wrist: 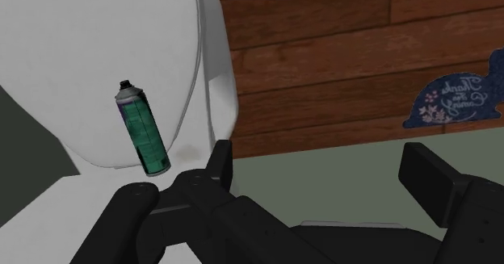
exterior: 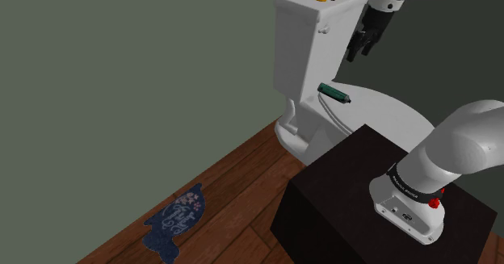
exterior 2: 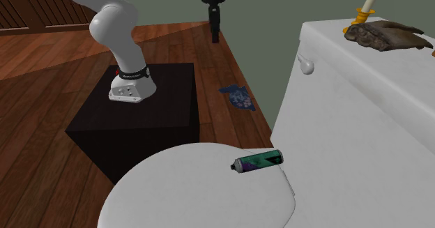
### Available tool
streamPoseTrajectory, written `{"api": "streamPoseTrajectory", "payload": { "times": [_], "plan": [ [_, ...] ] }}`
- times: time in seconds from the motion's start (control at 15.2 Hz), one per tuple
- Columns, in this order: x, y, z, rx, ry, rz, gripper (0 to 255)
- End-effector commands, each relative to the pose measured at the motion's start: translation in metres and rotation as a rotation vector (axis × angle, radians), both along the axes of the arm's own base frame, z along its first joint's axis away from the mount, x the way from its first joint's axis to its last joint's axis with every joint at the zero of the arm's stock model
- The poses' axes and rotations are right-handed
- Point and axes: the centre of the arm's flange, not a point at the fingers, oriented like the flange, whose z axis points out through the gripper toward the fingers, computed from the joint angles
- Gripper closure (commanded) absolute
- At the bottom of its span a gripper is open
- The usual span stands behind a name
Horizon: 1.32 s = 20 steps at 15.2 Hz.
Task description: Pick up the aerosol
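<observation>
The aerosol [exterior: 333,94] is a dark green can with a grey and black cap. It lies on its side on the closed white toilet lid [exterior: 389,113], close to the tank. The second exterior view shows the can [exterior 2: 258,162] resting near the lid's hinge end. My black gripper [exterior: 355,52] hangs in the air well above the lid, beside the tank, and touches nothing. From the wrist, the aerosol [wrist: 142,130] lies off to the side of my gripper [wrist: 319,164], beyond one finger [wrist: 218,161]. The fingers stand apart with nothing between them.
The white tank [exterior 2: 362,101] rises right behind the can, with a brown cloth-like lump [exterior 2: 387,35] and a gold candlestick on its top. My black stand [exterior 2: 146,108] sits next to the toilet bowl. A blue fish-shaped mat [exterior: 176,214] lies on the wooden floor.
</observation>
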Motion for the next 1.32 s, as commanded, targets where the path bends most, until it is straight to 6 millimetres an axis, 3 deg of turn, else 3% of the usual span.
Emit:
{"api": "streamPoseTrajectory", "payload": {
  "times": [0.0,1.25],
  "plan": [
    [0.010,-0.013,-0.020,-0.005,0.001,0.001,0],
    [0.093,-0.157,-0.205,-0.041,0.026,0.001,0]
  ]
}}
